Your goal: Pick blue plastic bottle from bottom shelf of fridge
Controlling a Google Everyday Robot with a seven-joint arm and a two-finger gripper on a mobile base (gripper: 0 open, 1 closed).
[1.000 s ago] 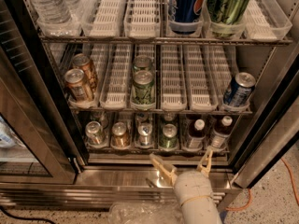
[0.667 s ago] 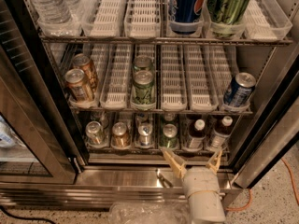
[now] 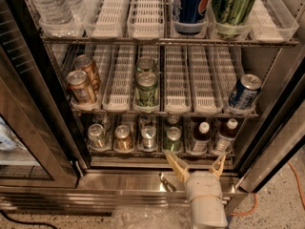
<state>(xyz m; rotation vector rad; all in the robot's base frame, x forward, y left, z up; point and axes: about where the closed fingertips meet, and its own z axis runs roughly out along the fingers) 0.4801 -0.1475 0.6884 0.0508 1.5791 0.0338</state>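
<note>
The fridge stands open with three tiers of lane racks. On the shadowed bottom shelf stand several cans and two small white-capped bottles. The blue plastic bottle is the darker one, with brown contents, in the second lane from the right. My gripper hovers just in front of the steel sill, directly below this bottle. Its tan fingers are spread open with nothing between them. The fingertips stop short of the shelf's front edge.
A second white-capped bottle stands right of the target, and a green can stands to its left. More cans fill the left lanes. The door frame runs along the right, and the glass door is at the left.
My gripper has shifted to the right along the sill, from in front of the green can to in front of the dark bottle. Its fingers stayed open.
</note>
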